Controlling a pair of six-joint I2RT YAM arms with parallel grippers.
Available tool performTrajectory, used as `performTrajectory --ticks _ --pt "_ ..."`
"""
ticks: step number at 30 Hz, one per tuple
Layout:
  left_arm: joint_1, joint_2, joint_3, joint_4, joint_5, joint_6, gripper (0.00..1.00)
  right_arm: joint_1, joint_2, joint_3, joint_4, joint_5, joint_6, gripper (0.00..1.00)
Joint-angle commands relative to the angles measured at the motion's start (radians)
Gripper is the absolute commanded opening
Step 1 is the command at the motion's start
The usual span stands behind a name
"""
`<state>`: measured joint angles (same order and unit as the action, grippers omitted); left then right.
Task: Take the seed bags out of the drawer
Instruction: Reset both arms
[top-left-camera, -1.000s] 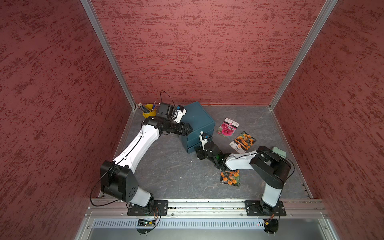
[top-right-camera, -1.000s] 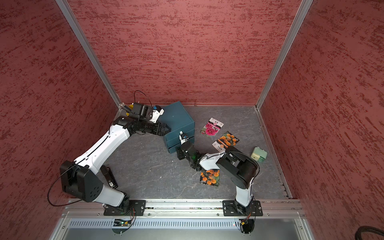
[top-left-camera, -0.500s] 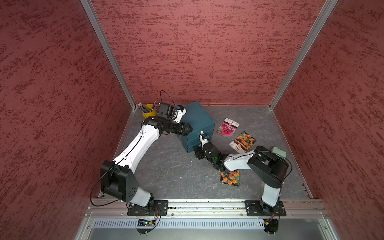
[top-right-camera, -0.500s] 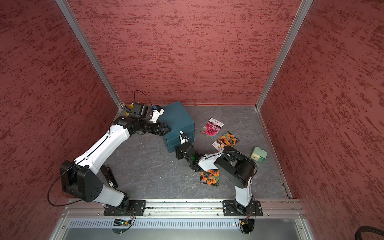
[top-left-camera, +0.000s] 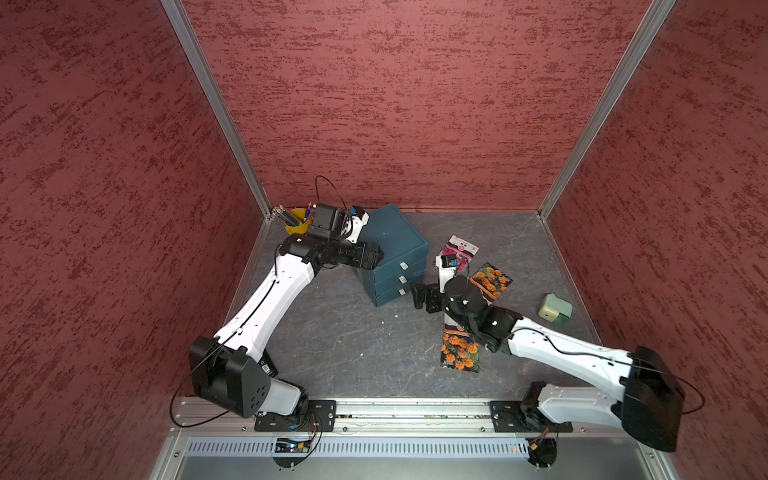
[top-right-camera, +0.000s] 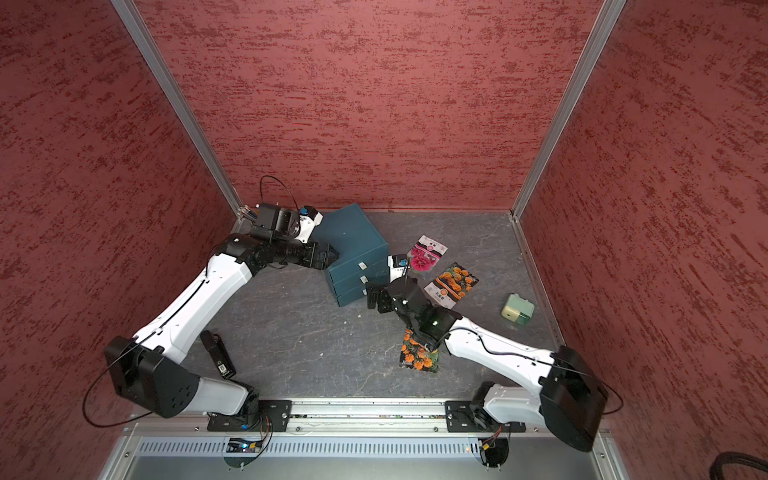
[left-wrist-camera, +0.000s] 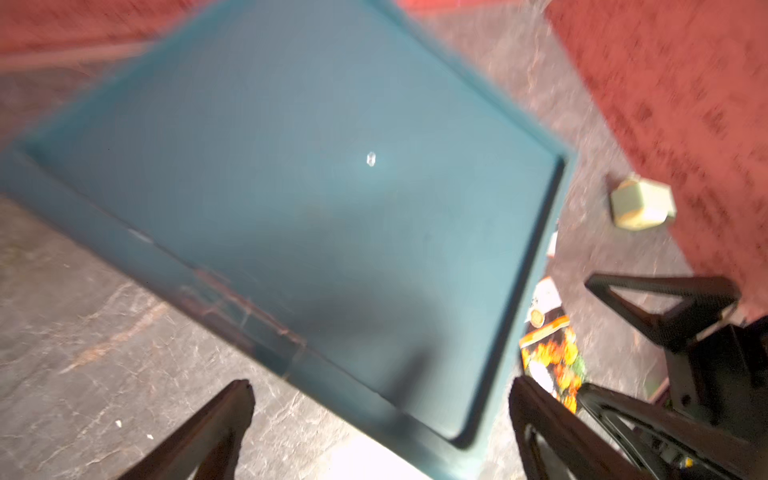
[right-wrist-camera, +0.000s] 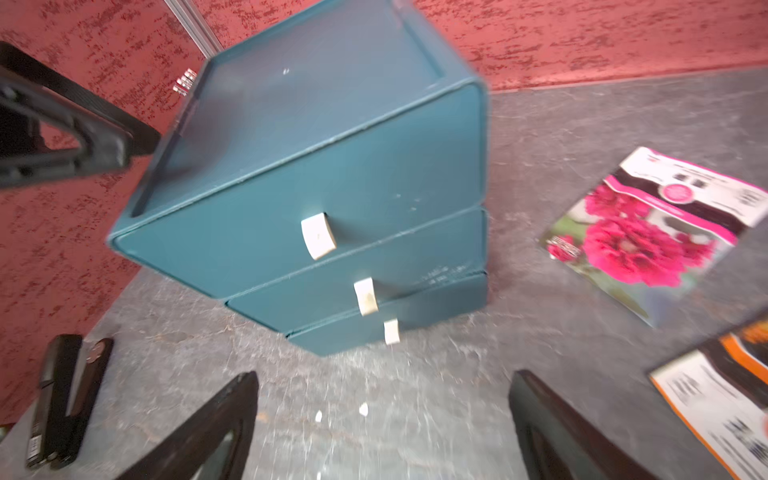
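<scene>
Teal drawer cabinet near the back wall in both top views, all three drawers pushed in. Out on the grey table to its right: pink-flower seed bag closest to the wall, far marigold seed bag just beside it, near marigold seed bag partly under the right arm. Low and just short of the drawer fronts, right gripper; at the cabinet's left edge, left gripper. From the left wrist: jaws spread wide, nothing between them, cabinet top filling the view beyond. From the right wrist: jaws wide and empty, pointed toward the white handles, clear of the cabinet; pink-flower seed bag and far marigold seed bag flat on the table beside it.
</scene>
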<state>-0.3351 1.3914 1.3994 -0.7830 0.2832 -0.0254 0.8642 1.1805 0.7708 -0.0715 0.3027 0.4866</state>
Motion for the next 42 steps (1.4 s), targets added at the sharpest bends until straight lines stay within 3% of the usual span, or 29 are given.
performTrajectory --ticks 1,10,15,19,26,33,42 --pt "-0.001 -0.104 -0.035 0.081 -0.056 -0.073 1.00 -0.022 -0.074 -0.009 -0.253 0.018 0.033 0.99" --pt "0.002 -0.372 -0.319 0.159 -0.239 -0.117 1.00 -0.146 -0.271 -0.057 -0.445 -0.011 0.053 0.99" --pt "0.026 -0.472 -0.466 0.218 -0.296 -0.120 1.00 -0.287 -0.331 -0.071 -0.508 0.005 0.009 0.99" --pt "0.054 -0.505 -0.572 0.320 -0.352 -0.103 1.00 -0.387 -0.319 -0.098 -0.470 0.099 -0.069 0.99" --pt "0.154 -0.490 -0.764 0.628 -0.358 -0.053 1.00 -0.572 -0.157 -0.108 -0.196 0.148 -0.227 0.99" --pt "0.243 -0.389 -0.902 0.955 -0.354 0.034 1.00 -0.690 0.079 -0.167 0.243 0.118 -0.391 0.99" --pt "0.353 -0.178 -0.997 1.329 -0.246 0.025 1.00 -0.722 0.290 -0.219 0.610 0.078 -0.482 0.99"
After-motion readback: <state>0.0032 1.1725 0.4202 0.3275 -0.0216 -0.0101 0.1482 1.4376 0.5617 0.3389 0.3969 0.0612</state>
